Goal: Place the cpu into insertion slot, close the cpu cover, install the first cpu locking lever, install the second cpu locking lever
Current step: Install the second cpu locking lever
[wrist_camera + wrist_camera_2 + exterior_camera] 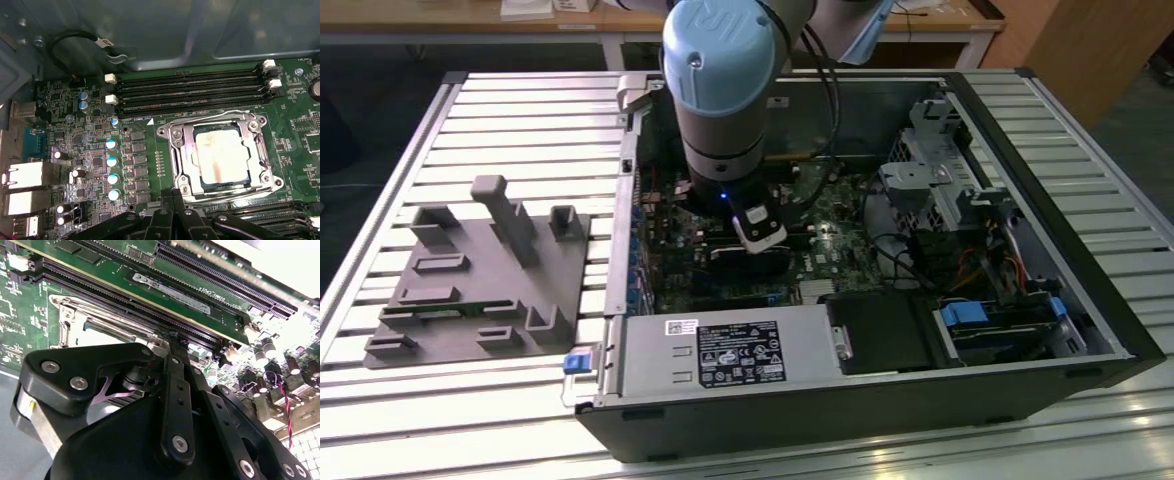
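The cpu (221, 156) lies flat in the insertion slot (176, 165) on the green motherboard (295, 135), its silver-grey top showing through the square window of the cpu cover (187, 150), which is down over it. Thin wire locking levers (210, 118) run along the sides of the frame, lying low against it. In the first wrist view the gripper (175, 215) sits just beside the socket's edge, on the side by the lower black memory slots (190, 92); its black fingers (176, 205) reach to the rim of the frame. In the second wrist view the gripper (170, 347) has its tip right at the edge of the silvery cover (75, 315), next to the long memory slots (125, 302). The two fingers are pressed close together with nothing seen between them.

In the exterior view the arm (720, 90) reaches straight down into the open computer case (1067, 300), and the gripper (754, 250) is low over the middle of the board. The power supply box (720, 355) lies at the near wall of the case. To the exterior view's left, a grey fixture tray (480, 280) rests on the slatted aluminium table (400, 130).
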Controlling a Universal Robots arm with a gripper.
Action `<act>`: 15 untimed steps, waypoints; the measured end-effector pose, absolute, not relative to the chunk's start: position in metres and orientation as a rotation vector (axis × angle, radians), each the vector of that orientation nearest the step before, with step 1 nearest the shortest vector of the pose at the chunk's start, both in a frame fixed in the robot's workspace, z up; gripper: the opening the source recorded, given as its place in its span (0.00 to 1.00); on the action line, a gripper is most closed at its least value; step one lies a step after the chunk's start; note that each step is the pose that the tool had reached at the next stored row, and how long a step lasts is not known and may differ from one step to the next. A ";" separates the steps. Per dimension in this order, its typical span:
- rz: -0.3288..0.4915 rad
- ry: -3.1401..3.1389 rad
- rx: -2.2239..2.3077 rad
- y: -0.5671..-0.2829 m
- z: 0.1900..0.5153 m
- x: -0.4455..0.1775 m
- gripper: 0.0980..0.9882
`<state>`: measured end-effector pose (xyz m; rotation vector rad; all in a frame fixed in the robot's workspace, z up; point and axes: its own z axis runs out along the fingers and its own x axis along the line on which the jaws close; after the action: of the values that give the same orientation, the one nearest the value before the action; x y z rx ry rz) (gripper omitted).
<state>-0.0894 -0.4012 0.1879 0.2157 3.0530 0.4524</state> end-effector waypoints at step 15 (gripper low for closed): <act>0.453 3.051 0.215 -0.401 0.206 -0.089 0.01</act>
<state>-0.0894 -0.4011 0.2059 0.2152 3.0515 0.4527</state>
